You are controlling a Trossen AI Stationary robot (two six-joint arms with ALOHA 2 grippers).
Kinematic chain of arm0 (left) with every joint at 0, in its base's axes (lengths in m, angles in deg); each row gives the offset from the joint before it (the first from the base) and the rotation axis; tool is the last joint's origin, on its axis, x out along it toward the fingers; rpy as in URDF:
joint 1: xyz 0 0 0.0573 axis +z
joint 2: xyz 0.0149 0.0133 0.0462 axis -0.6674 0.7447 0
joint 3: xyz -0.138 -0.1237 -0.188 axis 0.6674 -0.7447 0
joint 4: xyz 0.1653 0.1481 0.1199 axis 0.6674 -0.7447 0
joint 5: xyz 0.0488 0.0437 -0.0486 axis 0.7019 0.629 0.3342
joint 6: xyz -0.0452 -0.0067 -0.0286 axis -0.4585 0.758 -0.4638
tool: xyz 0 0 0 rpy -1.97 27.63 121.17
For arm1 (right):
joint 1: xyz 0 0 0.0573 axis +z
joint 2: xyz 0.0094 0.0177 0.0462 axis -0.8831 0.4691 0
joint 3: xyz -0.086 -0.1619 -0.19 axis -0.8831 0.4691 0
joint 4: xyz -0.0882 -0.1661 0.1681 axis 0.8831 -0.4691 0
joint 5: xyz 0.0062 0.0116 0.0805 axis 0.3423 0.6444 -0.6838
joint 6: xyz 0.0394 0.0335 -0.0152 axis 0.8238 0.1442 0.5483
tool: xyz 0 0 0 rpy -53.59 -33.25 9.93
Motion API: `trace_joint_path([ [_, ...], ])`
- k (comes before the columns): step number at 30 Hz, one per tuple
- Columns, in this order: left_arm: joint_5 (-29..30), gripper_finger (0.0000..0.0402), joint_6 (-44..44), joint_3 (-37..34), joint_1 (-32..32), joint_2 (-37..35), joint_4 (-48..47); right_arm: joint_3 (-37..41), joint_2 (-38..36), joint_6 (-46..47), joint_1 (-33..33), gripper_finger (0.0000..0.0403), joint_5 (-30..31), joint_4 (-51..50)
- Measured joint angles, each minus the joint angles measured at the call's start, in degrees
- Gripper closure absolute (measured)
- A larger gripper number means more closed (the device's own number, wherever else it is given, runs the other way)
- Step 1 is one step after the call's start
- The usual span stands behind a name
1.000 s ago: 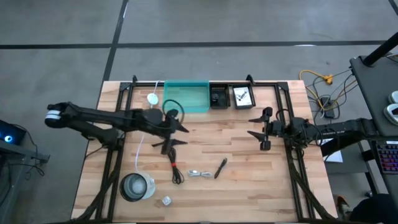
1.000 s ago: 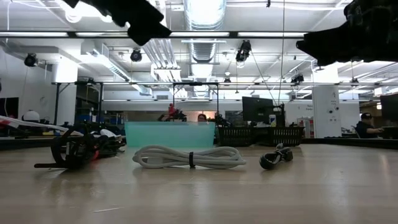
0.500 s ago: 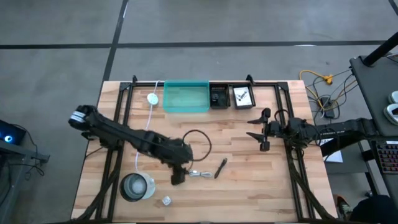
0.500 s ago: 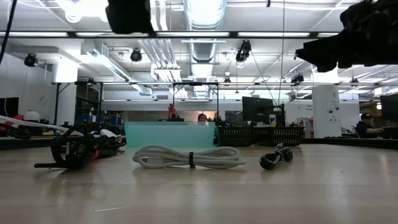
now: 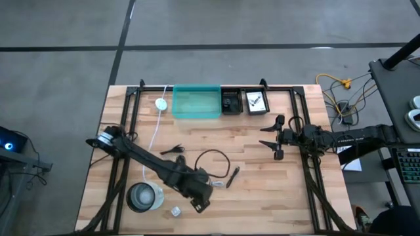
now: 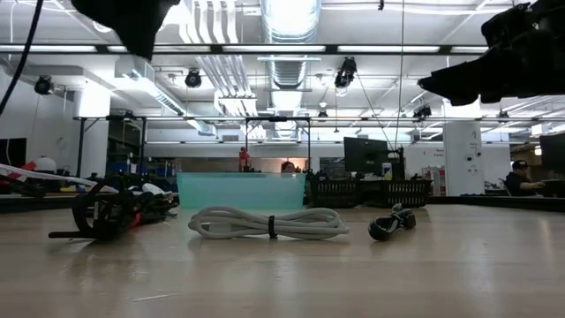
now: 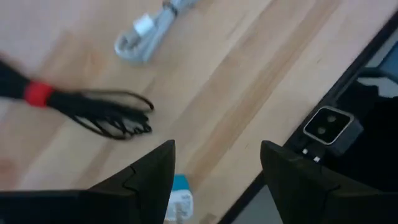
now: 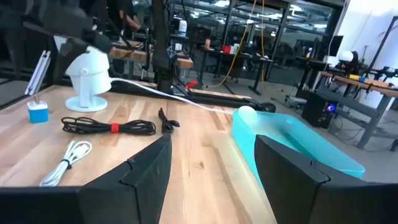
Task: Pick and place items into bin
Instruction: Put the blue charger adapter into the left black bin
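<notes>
So we have most of the picking ahead: the teal bin [image 5: 196,103] at the table's [image 5: 302,196] far edge looks bare, while black cables [image 5: 211,158], silvery cable [image 7: 149,26] and small bundled black cable lie mid-table beneath our open, empty left gripper [image 7: 214,171]; the right gripper [image 8: 211,180], also open and empty, waits by the right edge.

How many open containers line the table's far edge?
3: a teal bin near the middle of that edge, a black tray right beside it toward the right arm's side, and a second black tray next to that. None seems hidden.
</notes>
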Motion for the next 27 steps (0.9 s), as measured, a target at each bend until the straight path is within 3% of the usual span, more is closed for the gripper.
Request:
trace_joint_path([
  [11,-11.46,0.0183,-12.91,0.69,-2.06,5.98,-5.28,-0.04,-0.02,-3.62,-0.01,0.0188,0.01,1.01],
  [27,-11.81,0.0183,-17.38,-3.11,-4.93,6.40,-3.75,-0.04,-0.02,-3.97,0.04,0.0188,0.01,0.99],
])
